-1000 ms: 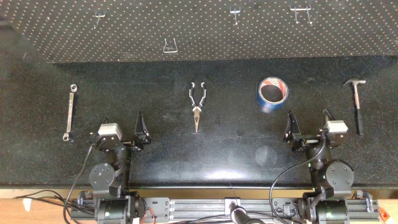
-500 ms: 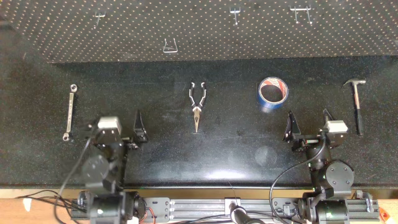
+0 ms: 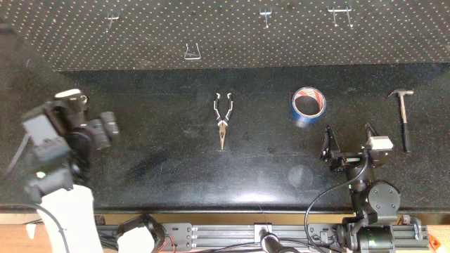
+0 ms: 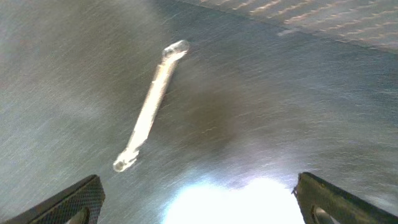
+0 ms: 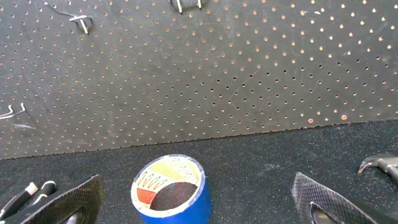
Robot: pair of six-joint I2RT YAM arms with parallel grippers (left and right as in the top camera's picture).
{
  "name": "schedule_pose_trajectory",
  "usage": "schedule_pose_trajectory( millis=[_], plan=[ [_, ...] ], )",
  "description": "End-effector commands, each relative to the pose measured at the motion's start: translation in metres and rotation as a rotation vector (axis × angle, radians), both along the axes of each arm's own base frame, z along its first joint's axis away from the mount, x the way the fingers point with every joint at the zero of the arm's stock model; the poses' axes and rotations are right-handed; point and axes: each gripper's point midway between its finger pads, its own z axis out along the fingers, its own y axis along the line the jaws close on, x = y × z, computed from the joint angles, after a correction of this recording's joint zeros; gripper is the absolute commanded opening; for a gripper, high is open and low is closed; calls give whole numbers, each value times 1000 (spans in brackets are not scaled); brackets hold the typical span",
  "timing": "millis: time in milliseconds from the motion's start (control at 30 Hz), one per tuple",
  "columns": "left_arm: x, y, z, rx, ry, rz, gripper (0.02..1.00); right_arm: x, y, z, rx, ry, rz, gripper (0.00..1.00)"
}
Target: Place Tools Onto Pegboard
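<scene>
A silver wrench (image 4: 149, 109) lies flat on the black mat, ahead of my left gripper (image 4: 198, 182), which hangs above it with its fingers spread wide and nothing between them. In the top view the raised left arm (image 3: 60, 137) stands at the far left of the table. Pliers (image 3: 223, 117) lie mid-table, a blue tape roll (image 3: 308, 105) to their right, and a hammer (image 3: 403, 117) at the far right. My right gripper (image 3: 348, 143) is open and low near its base, just short of the tape roll (image 5: 169, 190).
The pegboard (image 3: 232, 31) spans the back, with wire hooks (image 3: 112, 20) at the left, a loop hook (image 3: 192, 52) near the middle and more hooks (image 3: 340, 14) at the right. The hammer head (image 5: 379, 165) and pliers handles (image 5: 25, 193) flank the tape.
The left arm has risen from its rest near the base and swung left, over the wrench. The right arm and the tools have not moved.
</scene>
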Motion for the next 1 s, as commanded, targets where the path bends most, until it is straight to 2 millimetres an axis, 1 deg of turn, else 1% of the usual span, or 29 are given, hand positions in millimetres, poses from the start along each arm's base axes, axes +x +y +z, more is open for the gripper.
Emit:
schedule_pose_trajectory(
  millis=[33,100,167,267,333,433,500,633,700,800,867,1000],
  plan=[
    [-35,55,3,141,177,69,993,-1,5,0,13,0,24,989],
    [-46,68,2,172,218,56,993,-1,5,0,13,-1,24,989],
    [-55,75,0,164,230,28,993,-1,5,0,13,0,24,989],
    [-70,83,-2,135,230,13,993,-1,5,0,13,0,24,989],
    [-77,84,-5,109,226,-2,993,-1,5,0,13,0,24,989],
    [-81,87,-13,77,239,-32,993,-1,5,0,13,0,24,989],
    [-80,89,-24,50,266,-55,996,-1,5,0,13,0,24,989],
    [-70,105,-50,-9,295,-48,996,-1,5,0,13,0,24,989],
    [-68,106,-66,-77,310,-16,996,-1,5,0,13,0,24,989],
    [-57,107,-80,-135,284,-41,996,-1,5,0,13,0,24,989],
    [-47,109,-89,-172,244,-71,996,-1,5,0,13,0,24,989],
    [-32,109,-102,-202,218,-205,993,-1,5,0,13,0,24,987]
  ],
)
